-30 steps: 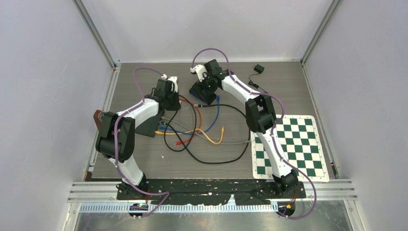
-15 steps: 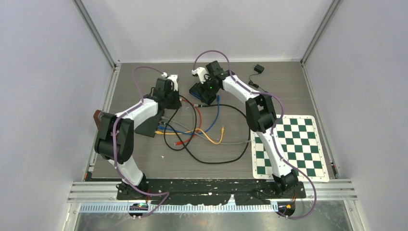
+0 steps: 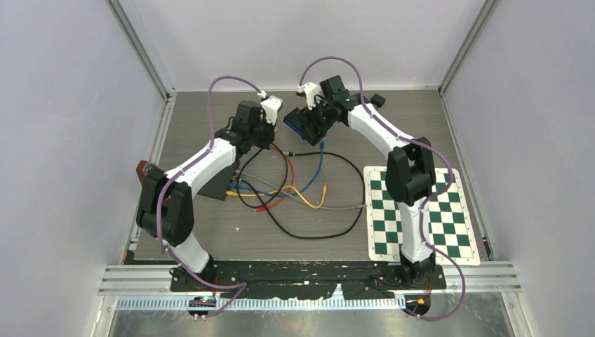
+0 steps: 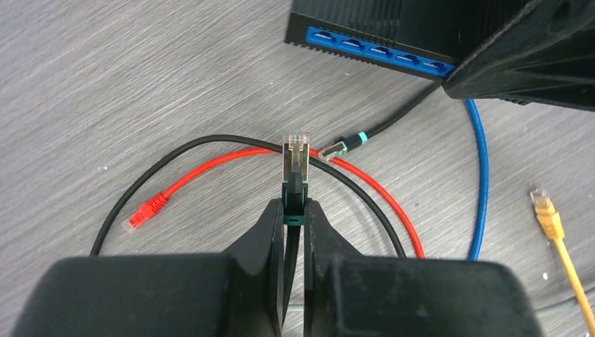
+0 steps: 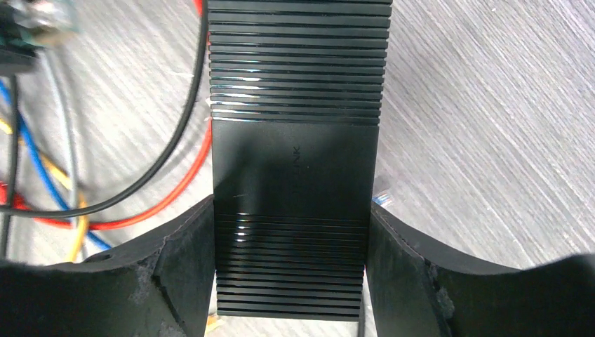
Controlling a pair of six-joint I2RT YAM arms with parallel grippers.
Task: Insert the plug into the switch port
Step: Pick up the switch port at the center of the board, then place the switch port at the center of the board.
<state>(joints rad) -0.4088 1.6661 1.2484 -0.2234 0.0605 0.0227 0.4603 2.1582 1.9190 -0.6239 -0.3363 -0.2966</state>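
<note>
Both arms have swung farther across the table [image 3: 210, 239] since a second ago, and the switch [image 5: 295, 168] has shifted back and to the right with the right arm. At present the left pincer [image 4: 295, 214] is pressed together on the plug [image 4: 295, 158]. It grips the green boot, so the clear head sticks out past the fingertips toward the blue port strip [image 4: 379, 50], still well apart from it. Under the plug's head cross a black cable [image 4: 161, 156] and a red cable [image 4: 210, 165], and a loose connector [image 4: 342, 145] with a teal ring lies just beside it. The right pincer [image 5: 291, 274] pinches the switch across its width, with one finger [image 5: 184, 263] flat against each side. A blue cable [image 4: 483, 175] and a yellow cable [image 4: 551, 217] lie off to the side. A chessboard mat [image 3: 449, 210] sits well to the right.
</note>
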